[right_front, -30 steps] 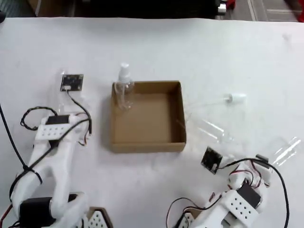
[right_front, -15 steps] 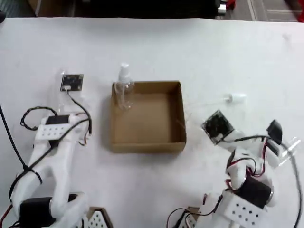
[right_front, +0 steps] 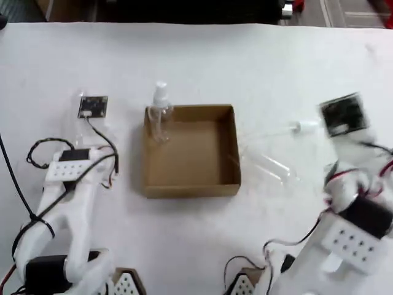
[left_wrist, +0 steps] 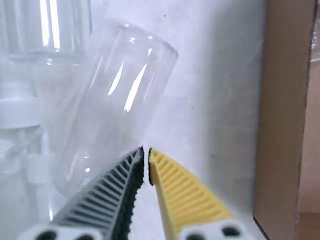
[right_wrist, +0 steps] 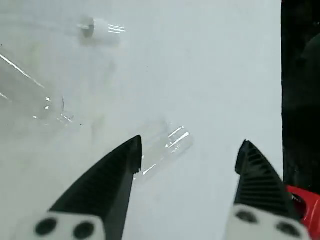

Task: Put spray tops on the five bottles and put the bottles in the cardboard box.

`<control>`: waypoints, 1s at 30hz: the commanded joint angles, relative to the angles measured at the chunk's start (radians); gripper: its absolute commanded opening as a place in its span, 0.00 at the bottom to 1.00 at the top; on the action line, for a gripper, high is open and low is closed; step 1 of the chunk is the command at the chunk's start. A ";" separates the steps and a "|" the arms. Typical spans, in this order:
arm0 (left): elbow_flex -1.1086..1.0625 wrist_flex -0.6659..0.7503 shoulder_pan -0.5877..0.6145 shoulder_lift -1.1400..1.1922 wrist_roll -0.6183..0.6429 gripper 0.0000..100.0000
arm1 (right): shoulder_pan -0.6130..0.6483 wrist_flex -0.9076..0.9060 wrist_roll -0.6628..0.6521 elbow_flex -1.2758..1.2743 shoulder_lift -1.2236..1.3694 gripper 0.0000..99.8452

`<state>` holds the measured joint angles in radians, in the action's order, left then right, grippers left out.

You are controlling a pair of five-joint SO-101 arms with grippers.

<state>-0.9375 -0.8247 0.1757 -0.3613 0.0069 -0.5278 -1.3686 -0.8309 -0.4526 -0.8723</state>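
Bottle [right_wrist: 167, 145], clear, flat on table [right_wrist: 210, 75] beneath the wide-spread right claw [right_wrist: 191, 143].

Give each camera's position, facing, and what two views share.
High view: fixed overhead, looking down on the cardboard box, left arm and right arm.
Left wrist view: on the left wrist, facing a clear bottle past the shut left hand.
Right wrist view: on the right wrist, facing a spray top past the open right hand.
Shared: high and left wrist views show the box.
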 commanded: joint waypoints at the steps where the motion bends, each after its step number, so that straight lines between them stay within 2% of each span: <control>1: 0.044 0.009 0.008 -0.036 0.006 0.02 | -0.028 -0.094 0.015 0.201 0.137 0.27; 3: 0.044 0.009 0.008 -0.036 0.006 0.02 | -0.065 -0.124 -0.020 0.261 0.205 0.27; 8: 0.044 0.009 0.008 -0.036 0.006 0.02 | -0.251 -0.147 -0.255 0.342 0.314 0.26; 11: 0.044 0.009 0.007 -0.036 0.006 0.02 | -0.384 -0.102 -0.361 0.356 0.354 0.21; 15: 0.044 0.012 0.007 -0.036 0.006 0.02 | -0.510 0.024 -0.390 0.338 0.421 0.10; 19: 0.044 0.014 0.007 -0.035 0.006 0.02 | -0.568 0.140 -0.393 0.261 0.507 0.01; 25: 0.044 0.017 0.007 -0.028 0.005 0.02 | -0.585 0.214 -0.402 0.077 0.618 0.02; 30: 0.044 0.017 0.007 -0.027 0.005 0.02 | -0.602 0.232 -0.671 -0.058 0.668 0.02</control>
<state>-0.9375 -0.8247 0.1757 -0.3613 0.0069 -1.1124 -1.1692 -1.3556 -0.4757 -0.2110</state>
